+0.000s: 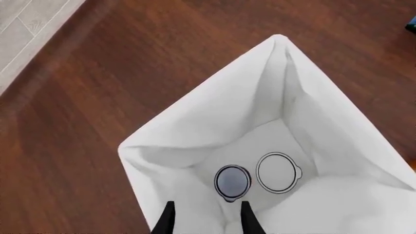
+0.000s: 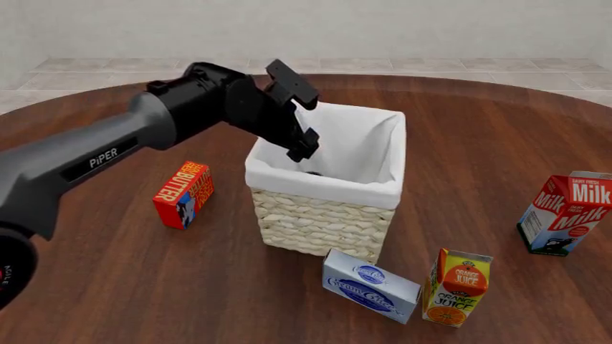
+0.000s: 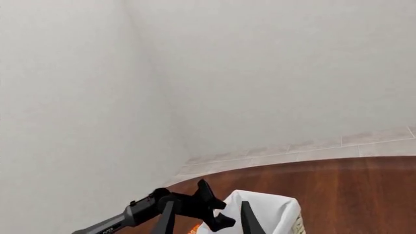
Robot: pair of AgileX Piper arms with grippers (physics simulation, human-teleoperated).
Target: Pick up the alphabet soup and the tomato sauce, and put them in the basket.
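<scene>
The basket (image 2: pixel 325 215) of pale wicker with a white lining stands mid-table. In the left wrist view I look down into the basket (image 1: pixel 215 112). Two cans stand upright on its floor, one with a dark grey top (image 1: pixel 232 181) and one with a white top (image 1: pixel 278 172). Their labels are hidden, so I cannot tell the alphabet soup from the tomato sauce. My left gripper (image 1: pixel 209 222) is open and empty above the inside of the basket, seen also in the front view (image 2: pixel 304 143). My right gripper (image 3: pixel 206 222) is open, empty, high and far from the basket (image 3: pixel 273 212).
A butter box (image 2: pixel 183 193) stands left of the basket. A cream cheese box (image 2: pixel 370 284) and an orange juice carton (image 2: pixel 457 287) stand in front of it. A milk carton (image 2: pixel 564 215) stands at the right. The right arm is out of the front view.
</scene>
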